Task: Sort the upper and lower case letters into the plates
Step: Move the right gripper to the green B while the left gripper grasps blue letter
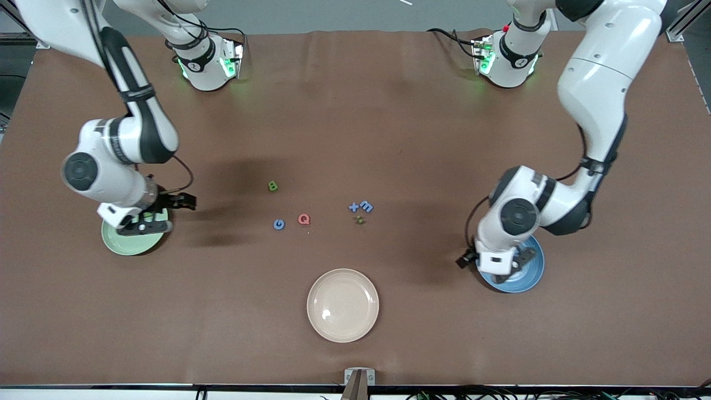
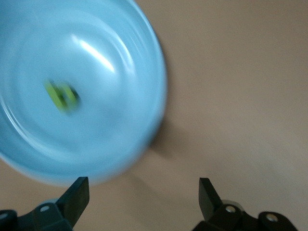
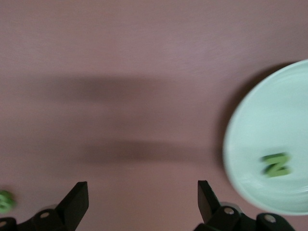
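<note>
Hanging with jaws apart, the left gripper (image 2: 143, 195) over the blue plate (image 1: 530, 276) and the right gripper (image 3: 143, 195) over the green plate (image 1: 123, 244) have one green letter each, while six pieces (image 1: 304, 219) wait mid-table.

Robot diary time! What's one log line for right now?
left gripper: open over blue plate, green letter in it | right gripper: open by green plate, green N in it | loose letters mid-table

Front camera high, facing robots; wrist cameras close (over plates)
</note>
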Robot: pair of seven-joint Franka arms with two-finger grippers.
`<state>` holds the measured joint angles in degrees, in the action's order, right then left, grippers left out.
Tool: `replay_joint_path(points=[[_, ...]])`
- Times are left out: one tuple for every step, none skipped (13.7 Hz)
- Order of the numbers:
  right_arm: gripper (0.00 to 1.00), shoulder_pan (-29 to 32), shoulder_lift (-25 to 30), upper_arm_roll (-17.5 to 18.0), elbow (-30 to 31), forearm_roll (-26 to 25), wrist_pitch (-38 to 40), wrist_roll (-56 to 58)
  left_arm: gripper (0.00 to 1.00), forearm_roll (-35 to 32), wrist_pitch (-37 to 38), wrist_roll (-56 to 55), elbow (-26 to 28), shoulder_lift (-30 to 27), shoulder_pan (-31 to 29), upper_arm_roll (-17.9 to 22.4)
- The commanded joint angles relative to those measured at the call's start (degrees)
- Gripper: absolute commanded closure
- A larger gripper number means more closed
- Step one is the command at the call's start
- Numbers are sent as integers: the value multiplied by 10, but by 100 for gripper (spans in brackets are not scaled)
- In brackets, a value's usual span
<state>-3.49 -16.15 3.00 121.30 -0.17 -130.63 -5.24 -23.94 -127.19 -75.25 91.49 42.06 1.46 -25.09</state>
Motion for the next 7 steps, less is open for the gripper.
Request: replay_joint_path(points=[[0, -58, 13, -5, 21, 10, -3, -118, 0, -4, 5, -78, -5, 7, 66, 1], [0, -83, 12, -5, 24, 10, -5, -154, 0, -4, -2, -98, -5, 9, 90, 2], [0, -108, 12, -5, 31, 10, -12, -185, 0, -3, -17, -118, -6, 14, 106, 1], [0, -127, 14, -5, 41, 10, -23, -190, 1, -3, -30, -152, -7, 19, 129, 2], [0, -149, 14, -5, 50, 10, -36, -190, 1, -3, -37, -180, -9, 26, 147, 2], [0, -177, 12, -5, 61, 10, -60, -187, 1, -3, -39, -206, -14, 31, 162, 2], [0, -199, 9, -6, 70, 8, -81, -185, 2, -3, -39, -238, -17, 36, 176, 2]])
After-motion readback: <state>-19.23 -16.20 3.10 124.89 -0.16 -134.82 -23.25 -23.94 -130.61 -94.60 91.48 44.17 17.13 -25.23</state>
